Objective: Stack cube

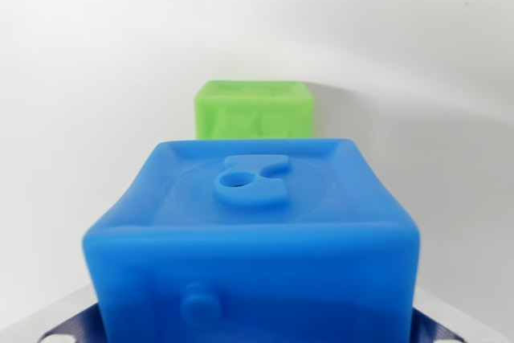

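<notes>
A soft blue cube with a raised figure on its top face fills the lower half of the wrist view. It sits between my gripper fingers, whose dark blue pads show at the bottom corners, pressed against its two sides. A green cube rests on the white surface beyond it, near the view's centre and apart from the blue one. The bottom of the blue cube is out of frame, so I cannot tell whether it touches the surface.
A plain white surface surrounds both cubes, with a faint shadow to the right of the green cube.
</notes>
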{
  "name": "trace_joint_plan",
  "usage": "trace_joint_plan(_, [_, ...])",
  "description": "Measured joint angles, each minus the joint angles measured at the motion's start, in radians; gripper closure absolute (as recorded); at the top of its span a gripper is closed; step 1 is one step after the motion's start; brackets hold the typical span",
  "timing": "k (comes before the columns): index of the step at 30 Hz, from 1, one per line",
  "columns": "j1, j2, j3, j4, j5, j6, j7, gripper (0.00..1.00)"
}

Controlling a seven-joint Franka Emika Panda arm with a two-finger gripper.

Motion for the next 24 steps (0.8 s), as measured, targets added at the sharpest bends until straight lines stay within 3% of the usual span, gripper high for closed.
trace_joint_plan(15, [-0.004,0.083,0.01,0.0,0.041,0.08,-0.029,1.0])
trace_joint_plan(24, [-0.01,0.12,0.018,0.003,0.058,0.112,-0.041,1.0])
